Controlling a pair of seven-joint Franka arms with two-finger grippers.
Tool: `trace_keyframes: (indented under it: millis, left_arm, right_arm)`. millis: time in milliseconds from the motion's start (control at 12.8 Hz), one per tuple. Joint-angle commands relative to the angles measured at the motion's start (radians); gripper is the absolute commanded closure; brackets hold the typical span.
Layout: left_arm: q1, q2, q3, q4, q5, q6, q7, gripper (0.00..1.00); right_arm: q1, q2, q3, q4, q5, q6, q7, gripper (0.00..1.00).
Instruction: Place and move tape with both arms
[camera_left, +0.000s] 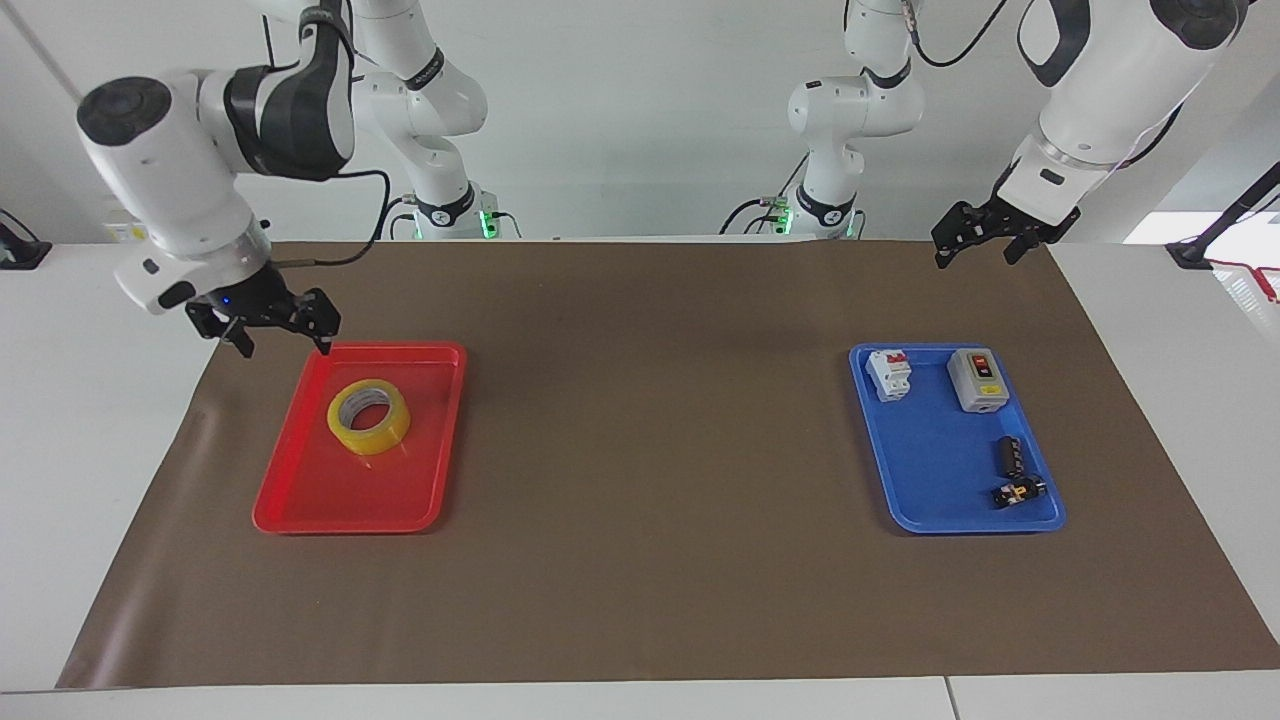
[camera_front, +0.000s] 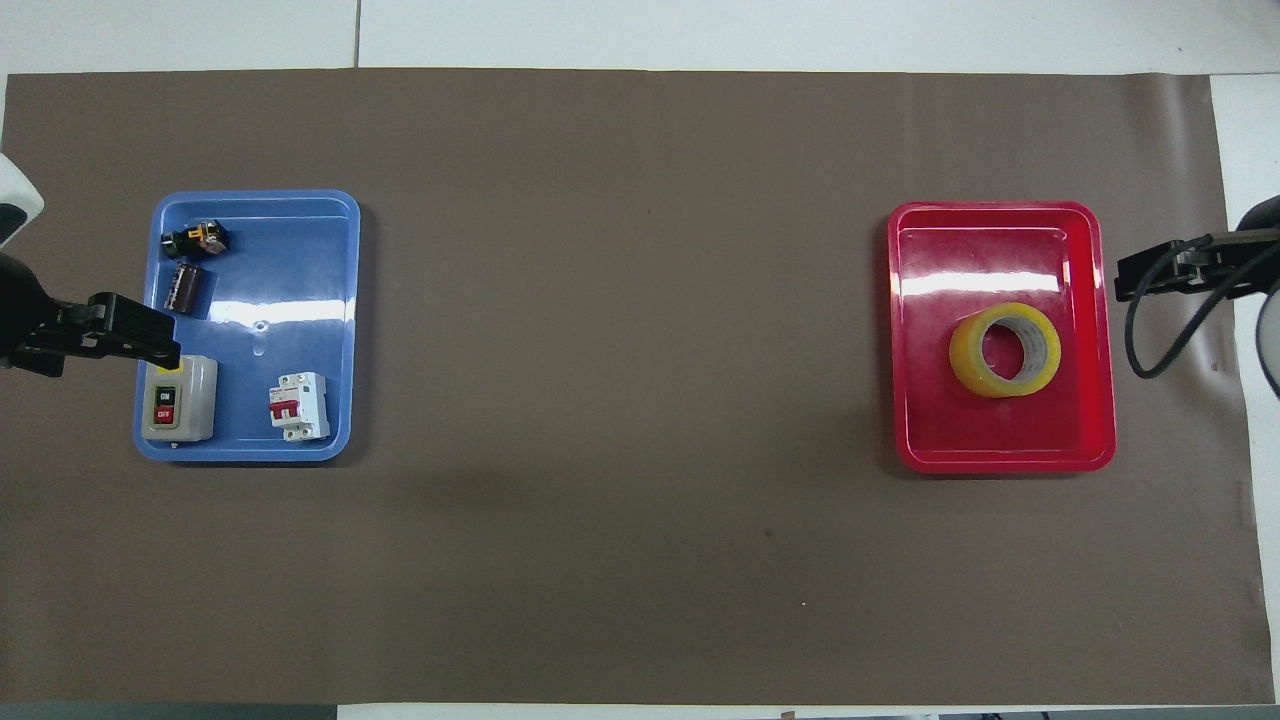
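Translucent yellow packing-tape roll with pale cardboard core: lying flat in the shallow red plastic tray, core axis pointing straight up, hole facing the ceiling; sitting below the right gripper and toward the table's middle from it, just released.

Right gripper: hanging over the brown mat just off the tray's corner, fingers spread, carrying nothing.

Left gripper: waiting aloft beside the blue plastic tray of switch boxes, fingers spread, empty.
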Motion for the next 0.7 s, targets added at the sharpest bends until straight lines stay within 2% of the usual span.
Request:
trace_keyframes:
  millis: [0,78,156,623]
  left_arm:
    - [0.006,-0.017,0.001,-0.01,-0.006,0.008,0.002,0.0]
    - [0.006,-0.017,0.001,-0.01,-0.006,0.008,0.002,0.0]
    - [0.005,-0.017,0.001,-0.01,-0.006,0.008,0.004,0.0]
    - [0.005,-0.017,0.001,-0.01,-0.006,0.008,0.002,0.0]
  right_arm:
    - [-0.006,-0.007,0.006,0.151,-0.007,-0.179,0.055,0.0]
    - [-0.008,0.012,0.007,0.186,-0.007,-0.205,0.059,0.0]
    - [-0.012,-0.006,0.009,0.127,0.001,-0.172,0.079,0.0]
    - [-0.008,-0.011,0.013,0.131,0.007,-0.178,0.127,0.0]
